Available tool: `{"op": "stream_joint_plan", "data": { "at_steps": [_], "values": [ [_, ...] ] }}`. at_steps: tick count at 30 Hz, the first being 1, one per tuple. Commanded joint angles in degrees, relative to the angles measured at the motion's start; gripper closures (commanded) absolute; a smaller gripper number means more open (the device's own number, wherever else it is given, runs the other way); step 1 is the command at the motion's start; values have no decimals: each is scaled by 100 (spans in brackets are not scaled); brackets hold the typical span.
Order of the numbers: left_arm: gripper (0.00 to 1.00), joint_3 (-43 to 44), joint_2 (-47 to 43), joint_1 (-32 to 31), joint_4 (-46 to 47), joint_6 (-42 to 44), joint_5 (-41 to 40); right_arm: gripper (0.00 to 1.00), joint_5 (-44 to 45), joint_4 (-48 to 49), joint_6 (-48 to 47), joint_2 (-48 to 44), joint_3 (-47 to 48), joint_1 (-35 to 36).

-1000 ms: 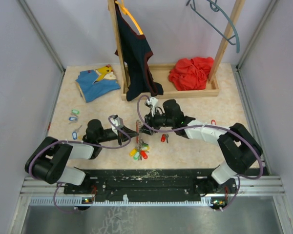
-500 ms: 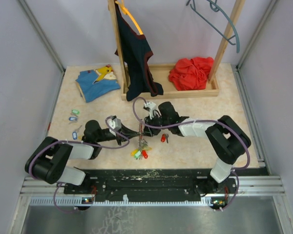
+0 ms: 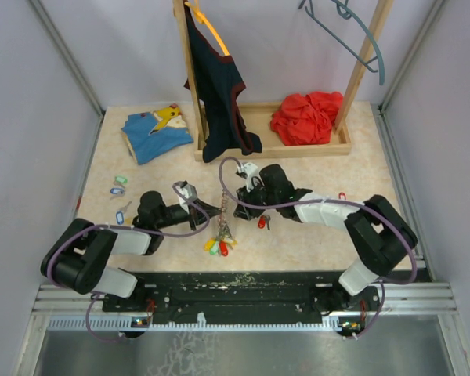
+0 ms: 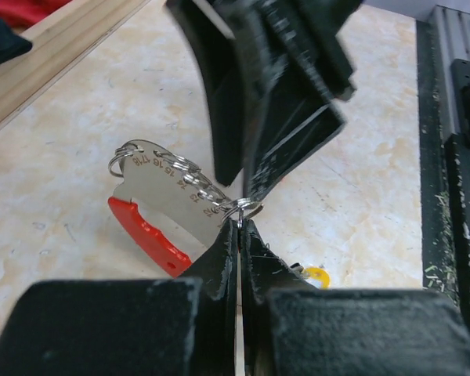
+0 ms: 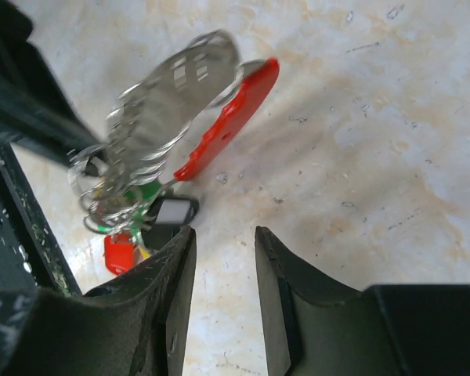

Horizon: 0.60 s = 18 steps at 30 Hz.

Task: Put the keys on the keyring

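Left pincer clenched, tips pressed together on a thin wire ring of the keyring; the ring sits right at the tip line in the left wrist view; the keyring is a flat engraved metal plate with a red grip along one edge and several wire loops stacked at its end; the plate hangs tilted, casting a shadow on the worktop; a bunch of keys with yellow, green and red tags dangles below it, between the two arms near the front edge; cannot tell whether the lowest tags touch the surface. Right pincer released, jaws apart with only bare worktop showing between them; it sits just beside the ring stack, its finger tips a short way clear of the loop the left side grips. Loose keys with green and blue tags lie well apart at the left side; a red-tagged key lies just beside the right forearm. At the back: wooden rack holding a red cloth, a dark garment hanging from it, a blue garment folded flat to its left.
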Motion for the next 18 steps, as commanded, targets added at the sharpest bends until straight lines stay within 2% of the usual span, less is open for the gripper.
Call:
{"op": "stream_joint_plan", "data": {
  "at_steps": [1,11,18],
  "values": [
    [100,284,60,-2,-388,40,-569,62,9,249,-222,-709,-204,-13],
    [100,545,198,-5,-1016,110,-818,59,-445,1287,-186,-317,-96,39],
    [100,586,252,1,-1098,215,-643,59,-432,1501,-239,174,200,42]
  ]
}}
